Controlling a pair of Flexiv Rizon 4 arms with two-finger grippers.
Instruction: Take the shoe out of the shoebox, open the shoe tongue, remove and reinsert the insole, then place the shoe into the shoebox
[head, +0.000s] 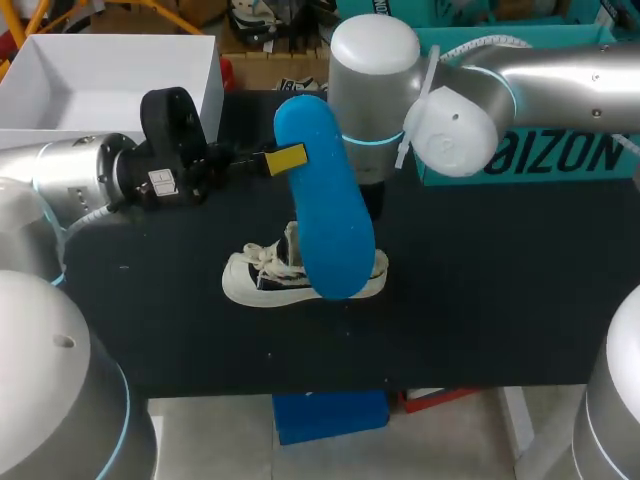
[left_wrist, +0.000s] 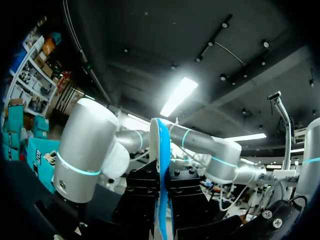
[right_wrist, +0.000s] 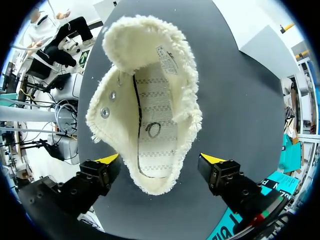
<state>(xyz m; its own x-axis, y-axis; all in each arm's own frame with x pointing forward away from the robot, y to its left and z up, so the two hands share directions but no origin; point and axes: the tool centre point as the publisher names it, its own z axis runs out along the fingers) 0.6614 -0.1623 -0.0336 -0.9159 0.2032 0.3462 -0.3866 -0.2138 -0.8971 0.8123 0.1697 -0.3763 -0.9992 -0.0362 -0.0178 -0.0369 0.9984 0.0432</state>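
A blue insole (head: 325, 200) hangs in the air above the shoe, with my left gripper (head: 287, 160) shut on its upper end. In the left wrist view the insole (left_wrist: 163, 165) stands edge-on between the black fingers. The cream shoe (head: 258, 280) with white laces lies on the black table, partly hidden by the insole. My right arm (head: 375, 90) stands over it. In the right wrist view my right gripper (right_wrist: 160, 160) is open, one yellow tip on either side of the heel. The fleece-lined shoe (right_wrist: 155, 125) has its tongue folded forward and its bare footbed shows. The white shoebox (head: 110, 70) is at the back left.
The black table (head: 480, 290) has free room to the right of the shoe and along its front edge. My left arm's wrist (head: 170, 150) lies close to the shoebox's right wall.
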